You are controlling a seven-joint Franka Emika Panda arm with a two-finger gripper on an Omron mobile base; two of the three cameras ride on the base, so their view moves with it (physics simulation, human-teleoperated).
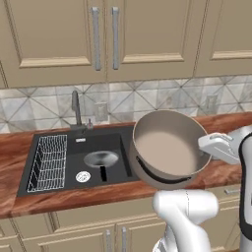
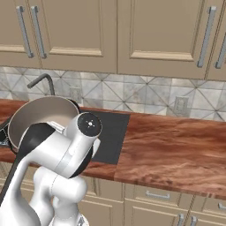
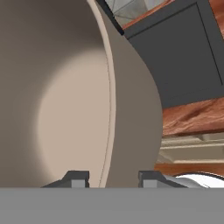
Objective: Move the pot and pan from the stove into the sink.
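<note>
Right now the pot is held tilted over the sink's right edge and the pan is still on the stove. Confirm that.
Wrong on the pan: the left base view shows it already lying in the sink, beside the white wire rack. The rest holds: the pot is held tilted over the sink's right edge, its rim between the fingers in the hand view.

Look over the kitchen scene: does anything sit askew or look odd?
Yes. The pot hangs tipped in the air beside the sink, its open mouth facing mostly up, with the gripper pinching its rim.
</note>
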